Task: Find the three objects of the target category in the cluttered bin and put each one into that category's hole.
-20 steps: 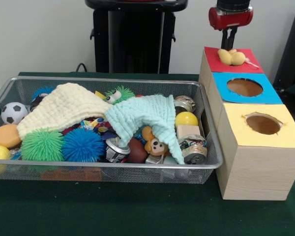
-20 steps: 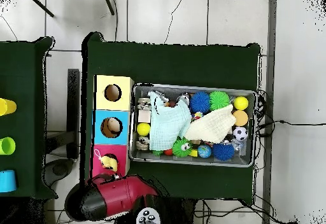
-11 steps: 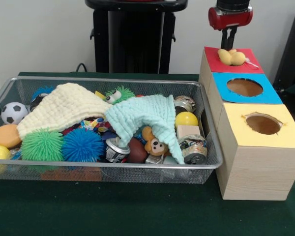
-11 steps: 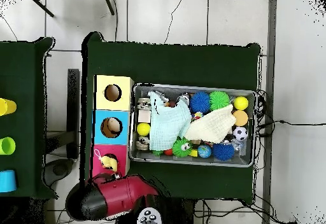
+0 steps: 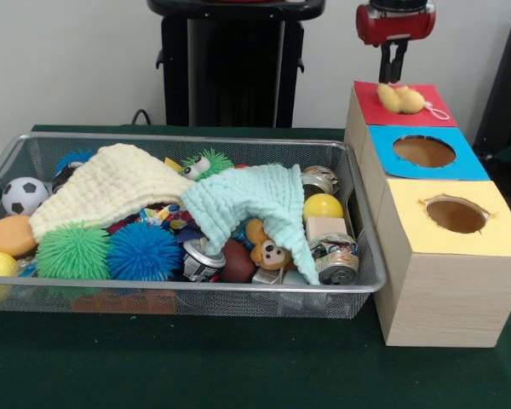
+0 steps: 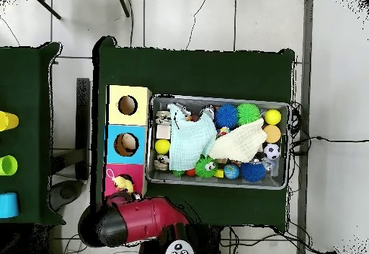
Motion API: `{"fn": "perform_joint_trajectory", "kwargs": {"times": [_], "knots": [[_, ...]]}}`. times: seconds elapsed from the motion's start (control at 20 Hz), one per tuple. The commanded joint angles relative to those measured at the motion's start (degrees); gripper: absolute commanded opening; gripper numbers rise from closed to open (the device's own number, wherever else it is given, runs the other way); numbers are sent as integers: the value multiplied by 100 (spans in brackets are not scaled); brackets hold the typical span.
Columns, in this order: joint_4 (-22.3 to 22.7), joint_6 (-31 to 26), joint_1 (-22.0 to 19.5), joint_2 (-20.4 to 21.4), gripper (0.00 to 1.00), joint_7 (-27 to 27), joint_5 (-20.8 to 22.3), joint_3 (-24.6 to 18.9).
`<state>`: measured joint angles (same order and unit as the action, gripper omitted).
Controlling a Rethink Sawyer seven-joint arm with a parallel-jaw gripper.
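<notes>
You see box tops red (image 5: 409, 109), blue (image 5: 426, 153), yellow (image 5: 453, 217) over pale wood sides. Silver mesh bin (image 5: 196, 298) on dark green table (image 5: 238, 366). Cloths: cream (image 5: 102, 187), mint (image 5: 247, 200). Spiky balls: green (image 5: 72, 251), blue (image 5: 143, 251). Soccer ball (image 5: 23, 195) black-and-white. Yellow toy (image 5: 402, 99) on red.

1. Yellow plush toy (image 5: 402, 99) lies on its side over the hole in the red-topped box (image 5: 370, 109), its thin string trailing towards that top's right edge.
2. Brown plush monkey (image 5: 269, 249) sits half under the mint cloth (image 5: 249, 203), near the wire bin's (image 5: 187, 290) front rim.
</notes>
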<state>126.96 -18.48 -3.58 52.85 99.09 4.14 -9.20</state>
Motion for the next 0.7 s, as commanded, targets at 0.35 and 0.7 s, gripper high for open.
{"fn": "perform_joint_trajectory", "kwargs": {"times": [0.35,0.7], "knots": [[-324,-1030,-133,317,0,648,-524,-361],[-309,-818,-101,188,0,656,-524,-345]]}}
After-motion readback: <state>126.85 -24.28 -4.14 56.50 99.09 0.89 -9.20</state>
